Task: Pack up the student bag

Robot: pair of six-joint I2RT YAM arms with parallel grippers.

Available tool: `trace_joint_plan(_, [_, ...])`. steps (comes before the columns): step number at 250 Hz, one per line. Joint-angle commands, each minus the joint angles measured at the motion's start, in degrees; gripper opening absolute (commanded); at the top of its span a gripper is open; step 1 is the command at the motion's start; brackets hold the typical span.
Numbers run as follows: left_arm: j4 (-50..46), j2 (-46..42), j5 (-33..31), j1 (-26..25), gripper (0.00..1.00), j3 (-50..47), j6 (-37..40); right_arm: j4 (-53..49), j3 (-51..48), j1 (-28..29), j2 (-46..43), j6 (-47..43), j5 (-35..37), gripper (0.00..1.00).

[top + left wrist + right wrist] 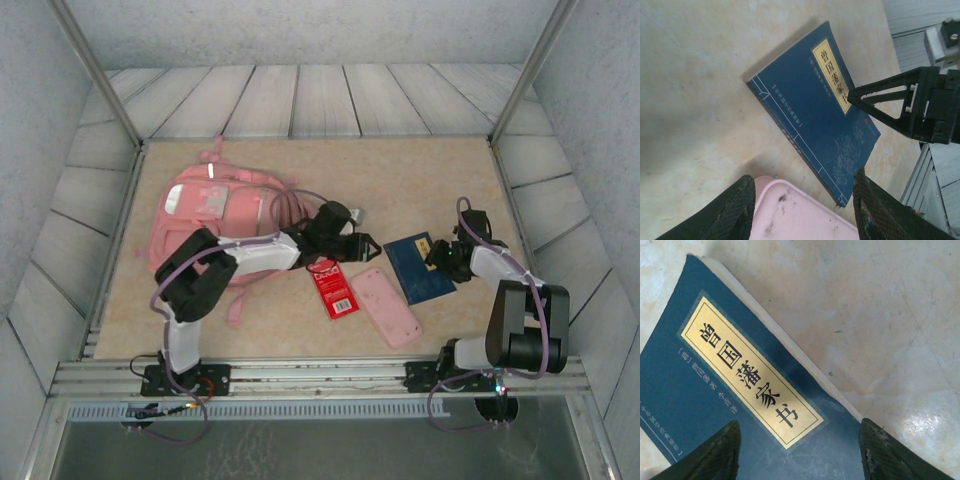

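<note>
So the left gripper (804, 176) is hovering by the pink pencil case (800, 217), fingers apart; the right gripper (800, 422) is hanging over the blue book (670, 405), fingers spread too.

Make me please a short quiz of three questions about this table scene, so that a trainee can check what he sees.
1. True or false: the blue book lies inside the pink backpack.
2. Which thing lies between the red packet and the blue book? A) the pink pencil case B) a pair of scissors C) a water bottle
3. Fill in: the right gripper hovers with its jaws apart over the ____.

Key
1. False: the book lies on the table, apart from the backpack.
2. A
3. blue book
</note>
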Motion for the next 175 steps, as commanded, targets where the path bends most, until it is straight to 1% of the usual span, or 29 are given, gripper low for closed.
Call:
trace_joint_plan(1, [0.81,2.96,0.29,-0.42,0.52,3.25,-2.47,0.97,-0.75,-0.27,-0.94,1.26,0.6,0.61])
trace_joint_plan(32, [1.49,6.62,2.13,-0.74,0.48,4.62,-3.06,0.78,-0.76,-0.32,-3.55,0.85,5.75,0.63])
trace_joint_plan(69, [-0.31,9.97,3.19,-1.68,0.48,7.78,-2.5,0.57,0.03,-0.32,-2.41,-0.14,8.36,0.64])
trace_joint_plan(104, [0.29,12.48,4.39,-2.5,0.43,9.56,-3.45,1.06,-0.69,-0.27,-0.91,0.34,5.46,0.63])
trace_joint_plan(139, [0.21,14.7,5.46,-3.41,0.42,11.56,-3.94,2.13,-2.53,-0.24,-1.35,1.5,1.61,0.61])
trace_joint_plan(175, [0.11,16.3,6.01,-3.13,0.42,12.49,-4.09,3.1,-4.56,-0.29,-0.4,1.87,-1.89,0.59])
